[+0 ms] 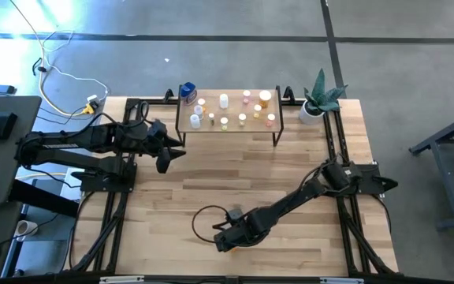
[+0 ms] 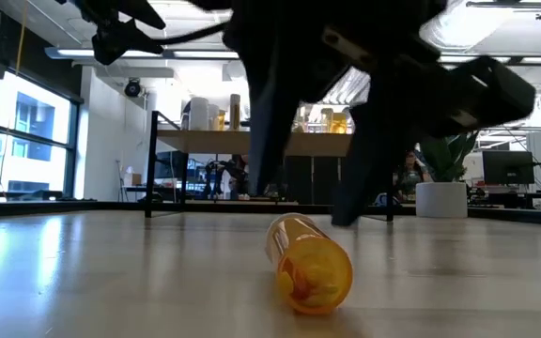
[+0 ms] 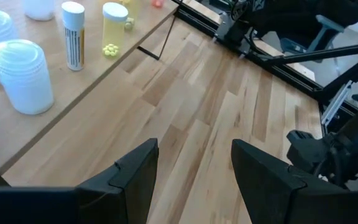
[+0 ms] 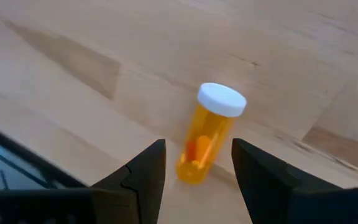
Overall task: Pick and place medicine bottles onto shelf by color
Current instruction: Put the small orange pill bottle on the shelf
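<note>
An orange medicine bottle [image 4: 207,135] with a white cap [image 4: 222,99] lies on its side on the wooden table near the front edge [image 2: 310,264]. My right gripper [image 4: 197,165] hangs open just above it, pointing steeply down, with a finger on either side of the bottle's bottom end and touching nothing. In the high view this gripper [image 1: 224,238] hides the bottle. Several small white, pink and orange bottles stand on the shelf [image 1: 251,128] at the table's far side, with a blue-topped one [image 1: 187,93] at its left end. My left gripper [image 1: 168,158] waits open by the shelf's left end.
A potted green plant [image 1: 319,99] stands at the table's far right corner. A dark cable [image 1: 202,222] loops above the table left of my right gripper. In the left wrist view a white bottle [image 3: 22,76], a white vial [image 3: 73,35] and a yellow bottle [image 3: 114,28] stand on the shelf.
</note>
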{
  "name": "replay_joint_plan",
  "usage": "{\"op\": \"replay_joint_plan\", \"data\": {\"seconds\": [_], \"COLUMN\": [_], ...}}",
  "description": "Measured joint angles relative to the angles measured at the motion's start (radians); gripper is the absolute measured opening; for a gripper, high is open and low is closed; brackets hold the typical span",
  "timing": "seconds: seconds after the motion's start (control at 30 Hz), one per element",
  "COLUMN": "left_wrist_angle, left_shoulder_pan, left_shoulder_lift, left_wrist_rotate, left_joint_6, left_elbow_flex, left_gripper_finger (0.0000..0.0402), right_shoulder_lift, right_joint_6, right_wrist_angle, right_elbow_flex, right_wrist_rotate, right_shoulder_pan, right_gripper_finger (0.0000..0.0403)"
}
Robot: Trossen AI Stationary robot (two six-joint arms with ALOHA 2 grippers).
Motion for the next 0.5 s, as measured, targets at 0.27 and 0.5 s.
{"op": "replay_joint_plan", "data": {"seconds": [0.27, 0.5], "left_wrist_angle": [-0.025, -0.039], "left_shoulder_pan": [0.0, 0.0], "left_shoulder_lift": [0.0, 0.0], "left_wrist_rotate": [-0.022, -0.022], "left_joint_6": [-0.003, -0.014], "left_elbow_flex": [0.0, 0.0], "left_gripper_finger": [0.0195, 0.0195], "right_shoulder_lift": [0.05, 0.065], "right_joint_6": [-0.002, -0.004], "right_wrist_angle": [0.001, 0.001], "right_elbow_flex": [0.001, 0.004], "right_wrist_rotate": [-0.001, -0.012], "right_shoulder_pan": [0.008, 0.011], "right_gripper_finger": [0.0174, 0.0152]}}
